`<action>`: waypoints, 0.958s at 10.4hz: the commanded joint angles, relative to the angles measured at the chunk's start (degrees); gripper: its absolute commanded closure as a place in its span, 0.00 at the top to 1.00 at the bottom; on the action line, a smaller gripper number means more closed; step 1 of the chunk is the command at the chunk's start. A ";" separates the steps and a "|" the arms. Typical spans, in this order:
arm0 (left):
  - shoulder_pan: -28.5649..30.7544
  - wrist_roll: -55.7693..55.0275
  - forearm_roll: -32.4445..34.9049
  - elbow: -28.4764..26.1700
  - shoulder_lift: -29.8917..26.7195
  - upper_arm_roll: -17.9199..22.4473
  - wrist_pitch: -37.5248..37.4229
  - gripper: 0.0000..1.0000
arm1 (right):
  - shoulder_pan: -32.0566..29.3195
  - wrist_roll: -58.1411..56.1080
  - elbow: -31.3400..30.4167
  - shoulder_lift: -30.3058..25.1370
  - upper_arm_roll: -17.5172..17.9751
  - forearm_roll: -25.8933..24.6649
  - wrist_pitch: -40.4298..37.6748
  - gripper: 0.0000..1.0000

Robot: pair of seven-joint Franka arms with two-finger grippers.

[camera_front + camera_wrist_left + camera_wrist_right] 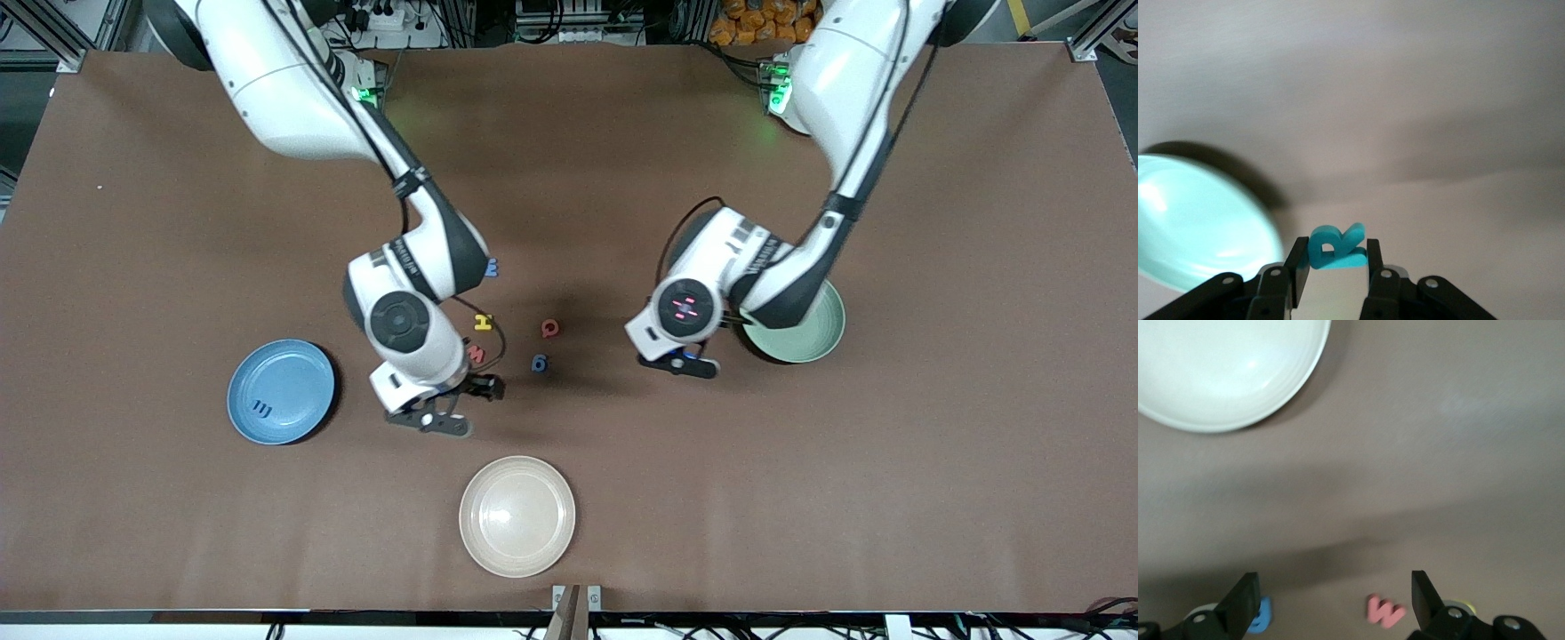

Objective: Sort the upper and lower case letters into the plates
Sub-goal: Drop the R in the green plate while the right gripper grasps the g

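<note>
My left gripper [1335,267] is shut on a teal foam letter R [1337,245] and holds it well above the table beside the pale mint green plate [1198,227], which also shows in the front view [805,333]. My right gripper [1333,600] is open, well over the table, with a red-orange W [1385,611] between its fingers and a blue letter [1262,617] by one finger. In the front view the W [476,353], a yellow H [483,322], a red-orange letter [550,328], a blue letter [539,363] and a blue E [492,268] lie mid-table. The blue plate [293,373] holds one teal letter [263,410].
A cream-beige plate [516,516] lies nearest the front camera, mid-table; it also shows in the right wrist view [1225,367]. The right arm's wrist [404,324] hangs over the letters. The table is brown.
</note>
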 commanded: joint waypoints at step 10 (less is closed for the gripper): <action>10.90 1.39 1.36 -19.77 -10.19 -4.45 14.40 1.00 | 8.00 11.32 0.87 8.38 -0.38 -0.72 10.22 1.00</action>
